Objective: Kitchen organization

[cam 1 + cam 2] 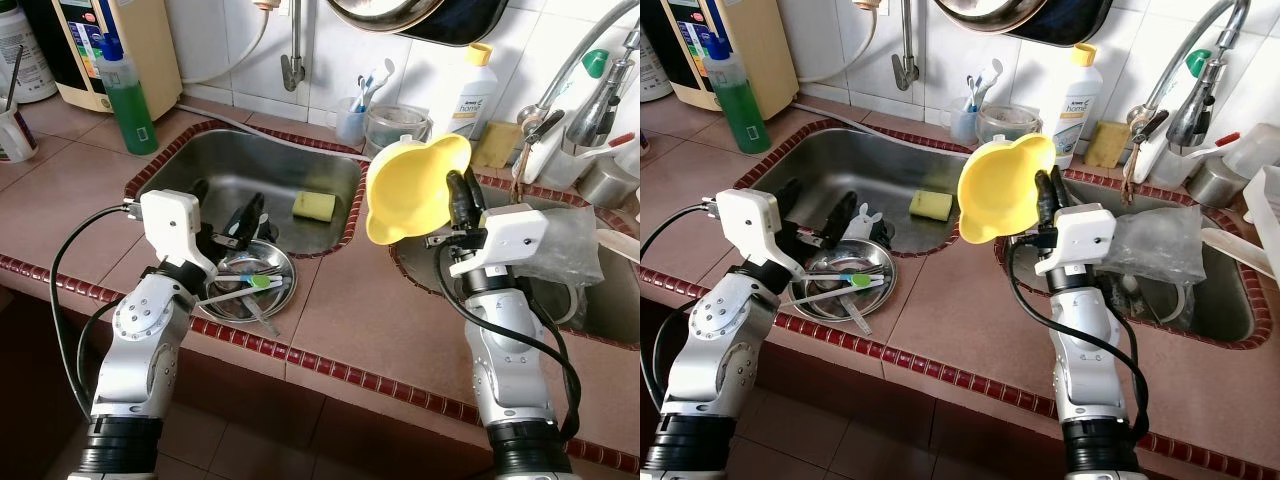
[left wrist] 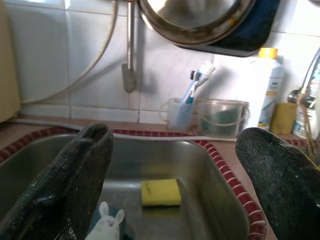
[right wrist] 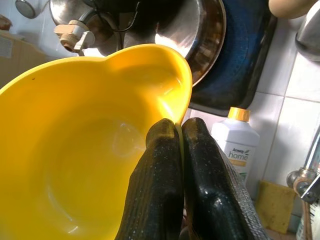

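My right gripper (image 1: 462,196) is shut on the rim of a yellow plastic bowl (image 1: 412,190), holding it tilted in the air above the counter between the two sinks. In the right wrist view both fingers (image 3: 165,190) pinch the bowl's edge (image 3: 95,150). My left gripper (image 1: 225,213) stands open over the left sink, just above a round steel plate (image 1: 262,290) that carries several utensils, with a small white rabbit-shaped item (image 2: 105,227) in the sink behind it. A yellow sponge (image 1: 313,206) lies on the sink floor beyond it.
A green liquid bottle (image 1: 127,95) stands at the back left. A cup with toothbrushes (image 1: 355,115), a clear tub (image 1: 395,125) and a white detergent bottle (image 1: 474,92) line the wall. The right sink (image 1: 600,300) holds a plastic bag (image 1: 565,240); a tap (image 1: 590,70) arches above.
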